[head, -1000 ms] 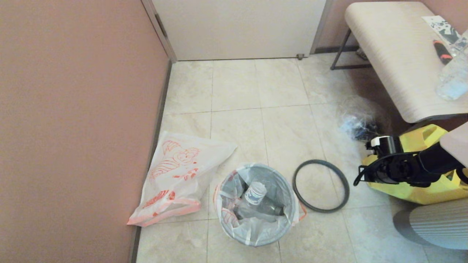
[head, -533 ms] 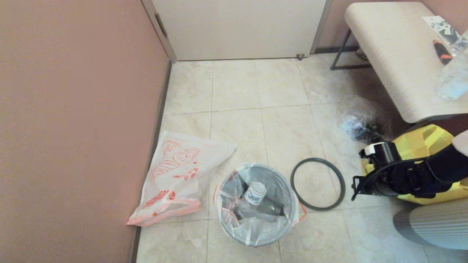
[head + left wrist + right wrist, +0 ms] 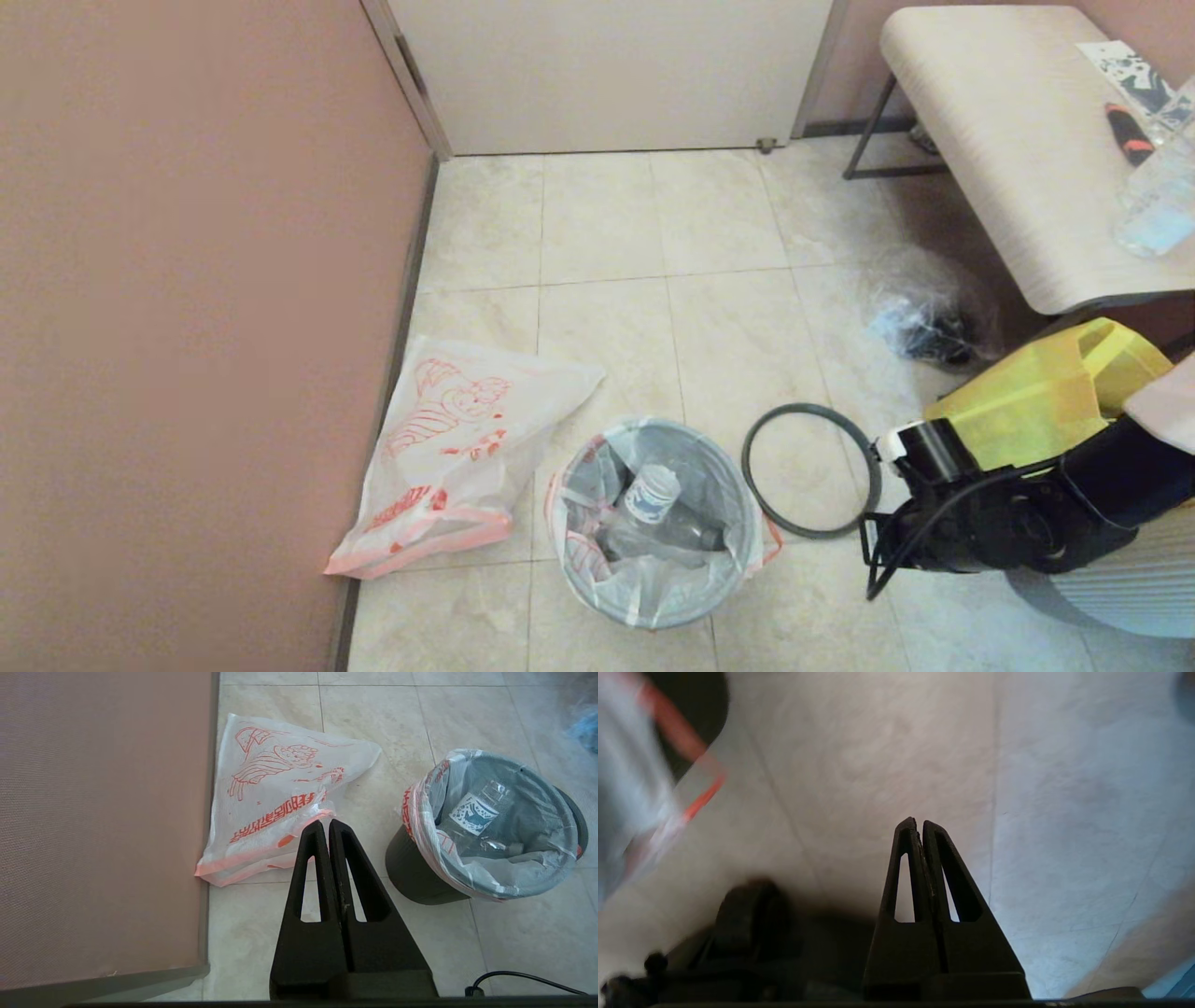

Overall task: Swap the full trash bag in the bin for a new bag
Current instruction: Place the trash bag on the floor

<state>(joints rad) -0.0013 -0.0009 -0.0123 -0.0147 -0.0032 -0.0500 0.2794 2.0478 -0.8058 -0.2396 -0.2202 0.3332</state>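
The bin (image 3: 413,870) stands on the tile floor, lined by the full trash bag (image 3: 653,583), whose edge folds over the rim; a clear bottle (image 3: 652,495) lies inside. The new bag (image 3: 457,439) lies flat beside the wall, left of the bin. The bin's grey ring (image 3: 810,471) lies on the floor just right of the bin. My right arm (image 3: 1008,532) hovers low, right of the bin and near the ring. Its gripper (image 3: 920,823) is shut and empty over bare tile. My left gripper (image 3: 325,823) is shut and empty, above the floor near the new bag's handles.
A pink wall (image 3: 187,327) runs along the left and a door (image 3: 607,75) closes the far side. A yellow bag (image 3: 1036,401), a clear film bag (image 3: 920,322) and a bench (image 3: 1008,140) fill the right. A grey ribbed object (image 3: 1130,583) sits near right.
My right arm has swung from in front of the yellow bag slightly up and nearer, ending right of the bin. The ring shifted slightly left. The bags and bin have not moved.
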